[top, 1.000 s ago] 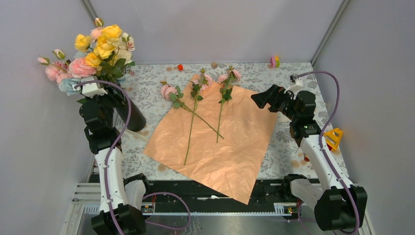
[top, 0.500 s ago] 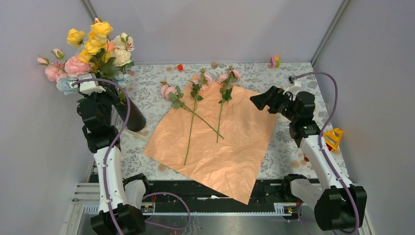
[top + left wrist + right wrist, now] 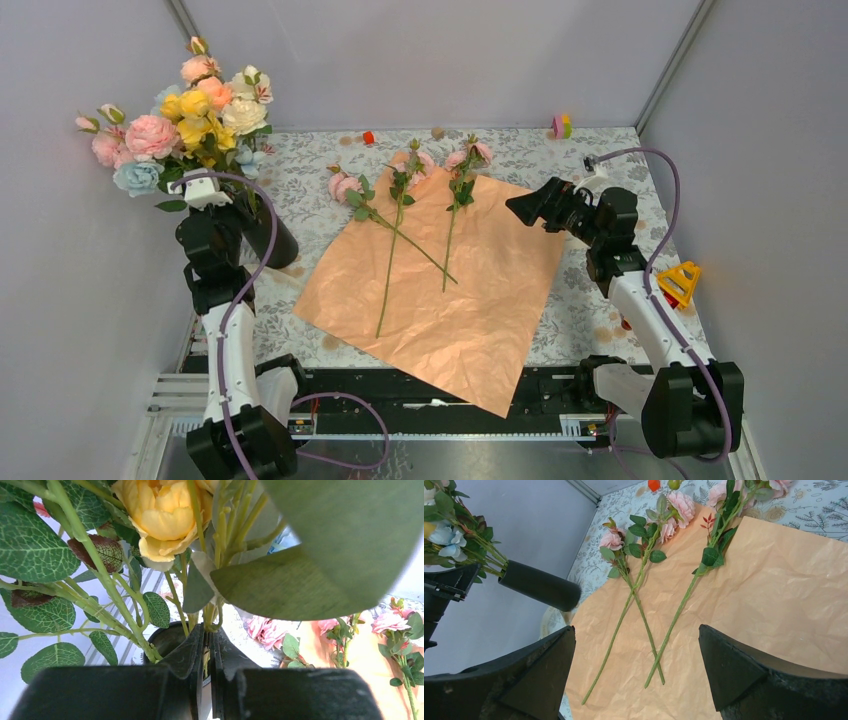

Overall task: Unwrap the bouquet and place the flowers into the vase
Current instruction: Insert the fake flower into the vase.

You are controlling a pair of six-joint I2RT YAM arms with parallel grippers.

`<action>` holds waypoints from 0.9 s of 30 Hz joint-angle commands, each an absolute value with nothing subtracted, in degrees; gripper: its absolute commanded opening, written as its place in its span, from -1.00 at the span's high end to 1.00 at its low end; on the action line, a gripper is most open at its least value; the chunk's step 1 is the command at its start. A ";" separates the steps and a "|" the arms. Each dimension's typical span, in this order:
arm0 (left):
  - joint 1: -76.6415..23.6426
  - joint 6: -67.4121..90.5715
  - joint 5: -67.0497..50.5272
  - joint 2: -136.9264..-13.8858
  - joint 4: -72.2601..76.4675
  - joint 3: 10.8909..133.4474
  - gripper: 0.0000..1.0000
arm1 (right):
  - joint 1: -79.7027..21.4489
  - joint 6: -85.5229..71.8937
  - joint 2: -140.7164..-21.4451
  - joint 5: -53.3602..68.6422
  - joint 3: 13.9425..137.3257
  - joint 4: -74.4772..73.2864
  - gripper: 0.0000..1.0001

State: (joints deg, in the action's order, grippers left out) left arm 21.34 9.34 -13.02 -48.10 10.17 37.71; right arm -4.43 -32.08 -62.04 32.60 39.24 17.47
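Left gripper (image 3: 208, 640) is sitting right over the mouth of the vase (image 3: 268, 238), jaws pressed almost together with only a thin slit showing between them. A green stem is running down into that slit, so it looks to be pinching one or two stems of the bunch of flowers (image 3: 190, 110). The leaves are crowding the wrist view, so I can't say how many.

The bunch is standing in the vase, with yellow, pink, cream and pale blue heads fanning up and out toward the left wall. The vase is sitting at the left edge of the table (image 3: 590, 300), just off the left corner of the paper (image 3: 470, 300).

The paper is lying unfolded and flat, peach-orange side up, in the middle of the table. Its near corner is hanging over the black rail by the arm bases.

Three loose flowers (image 3: 400, 185) are lying on the paper, pink heads toward the far edge and stems pointing toward the arms. The two on the left are crossing each other, and the third is lying on the right, crossed near its stem end by the leftmost stem.

Right gripper (image 3: 636, 630) is hovering above the right side of the paper with jaws spread fully wide, holding nothing and touching nothing. The loose stems are lying below and ahead of it.

Small toy blocks (image 3: 560, 126) are sitting along the far edge of the table. A yellow piece (image 3: 682, 282) is lying at the right edge.
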 commanded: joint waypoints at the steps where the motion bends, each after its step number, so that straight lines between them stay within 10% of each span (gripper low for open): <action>1: 21.57 10.87 -15.23 -47.11 10.74 37.32 1.00 | -4.13 -33.13 -62.18 34.10 38.77 22.76 -0.98; 9: 21.36 10.92 -14.94 -45.64 7.24 38.30 0.82 | -4.13 -32.28 -61.99 34.28 38.57 22.07 -0.98; 15: 21.44 12.58 -14.49 -45.20 2.27 43.41 0.15 | -4.13 -32.03 -62.53 34.64 39.32 21.28 -0.98; 27: 21.44 12.64 -13.82 -40.11 -10.16 50.28 -0.40 | -4.12 -31.00 -63.88 35.99 41.98 18.08 -0.97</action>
State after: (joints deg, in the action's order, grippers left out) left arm 21.32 12.49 -13.65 -42.13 -5.87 46.76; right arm -4.43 -32.40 -63.29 34.15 38.74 18.33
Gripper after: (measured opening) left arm 0.667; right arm 0.992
